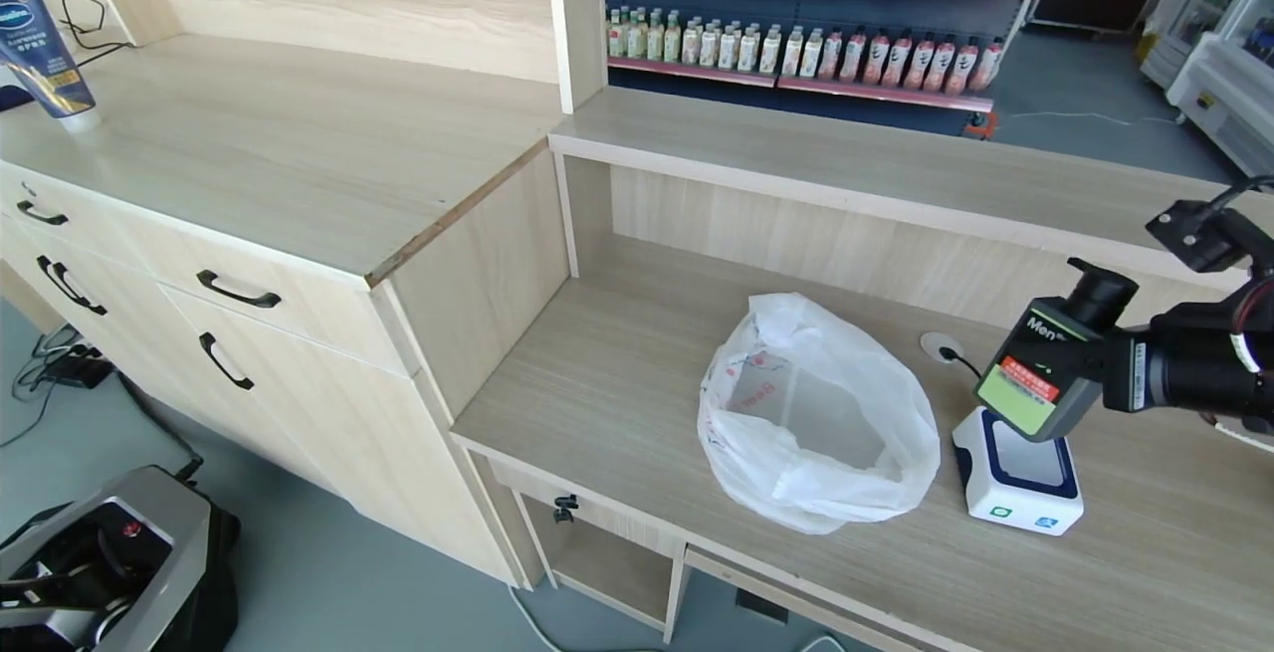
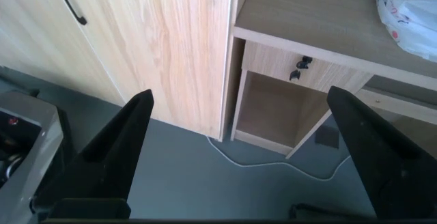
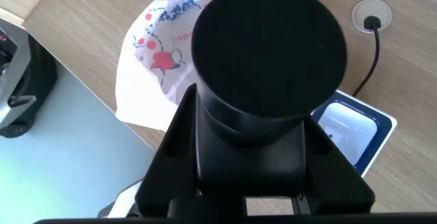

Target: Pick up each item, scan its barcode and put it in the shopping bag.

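While the right gripper (image 1: 1120, 373) is clamping that dark bottle (image 1: 1040, 378) over the scanner (image 1: 1020, 483), I'm thinking the tilt is risking a missed read; left gripper (image 2: 242, 142) is hanging wide open, empty.

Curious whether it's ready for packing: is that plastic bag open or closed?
Open. The shopping bag sits on the counter with its mouth spread wide, inside visible.

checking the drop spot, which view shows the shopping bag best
The head view: the shopping bag sits whole and open on the counter. The right wrist view has it partly behind the held bottle; the left wrist view catches one corner.
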